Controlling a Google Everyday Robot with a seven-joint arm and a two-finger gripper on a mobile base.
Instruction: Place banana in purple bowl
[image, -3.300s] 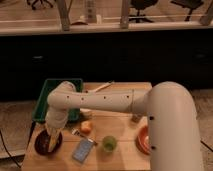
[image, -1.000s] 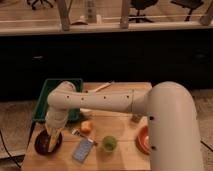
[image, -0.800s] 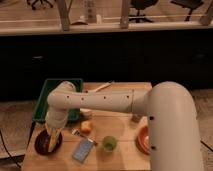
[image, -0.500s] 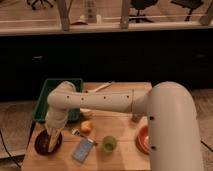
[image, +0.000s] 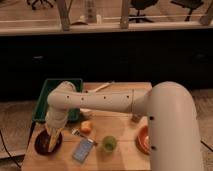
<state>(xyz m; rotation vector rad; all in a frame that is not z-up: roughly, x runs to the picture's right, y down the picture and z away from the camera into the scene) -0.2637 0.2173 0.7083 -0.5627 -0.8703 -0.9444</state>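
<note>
A small yellow banana (image: 51, 136) hangs upright over a round, dark purple bowl (image: 42, 145), its lower end down inside the bowl's rim. Whether the fruit touches the bottom of the bowl cannot be told. The bowl sits at the front left corner of a light wooden table (image: 120, 150).

The gripper (image: 52, 132) is directly above the bowl, at the end of a thick white arm (image: 100, 102), and the banana is at its tip, apparently in its hold. How wide the gripper stands cannot be told, since the arm's wrist covers it.

The arm reaches from a large white rounded body (image: 172, 130) on the right side of the view, crosses the table toward the left, bends at an elbow and drops down to the bowl.

Just right of the bowl, near the table's middle, lies a small round orange fruit (image: 86, 127). In front of it a flat blue-grey packet (image: 83, 149) lies at an angle, and beside that stands a small green cup (image: 109, 143). An orange bowl (image: 142, 140) is at the right, partly hidden by the white body.

Behind the purple bowl, at the back left of the table, is a green tray (image: 46, 97) with raised walls. Beyond the table runs a dark counter front
</note>
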